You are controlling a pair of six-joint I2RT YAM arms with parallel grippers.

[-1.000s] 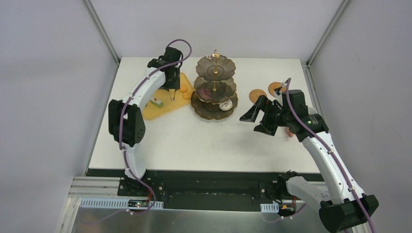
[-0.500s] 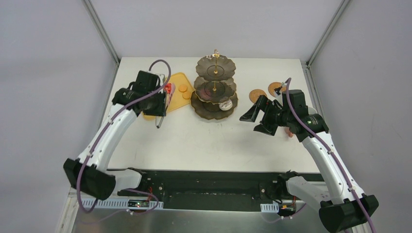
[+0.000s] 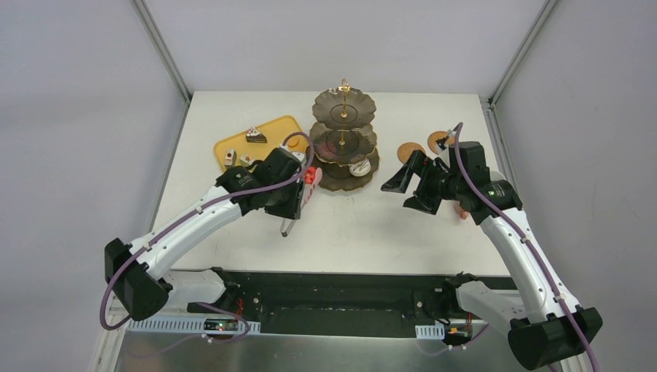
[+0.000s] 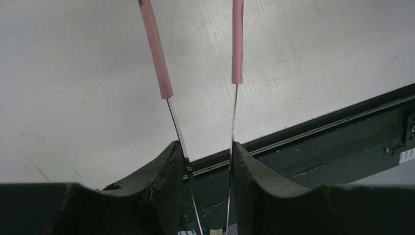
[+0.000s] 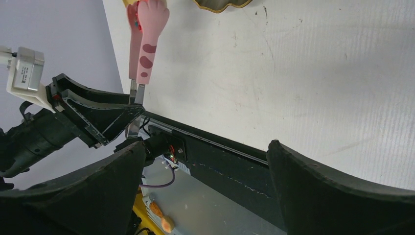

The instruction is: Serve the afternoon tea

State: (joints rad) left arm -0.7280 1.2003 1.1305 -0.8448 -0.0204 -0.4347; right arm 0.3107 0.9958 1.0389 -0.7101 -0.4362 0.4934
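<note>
Gripper on your left point(image 4: 206, 147) is clamped on the pink tongs point(image 4: 155, 54), thin and springy; your right gripper point(image 5: 205, 147) hangs spread wide, holding nothing; small cakes point(image 3: 255, 136) lie on the yellow tray point(image 3: 279, 128) at the worktop's far left, likely soft and crumbly; pinch them low and gently by the sides.

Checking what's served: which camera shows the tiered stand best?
Top external: the whole three-tier stand shows, with one small white item on its bottom tier. Right wrist catches only a sliver of its rim; left wrist shows none of it.
</note>
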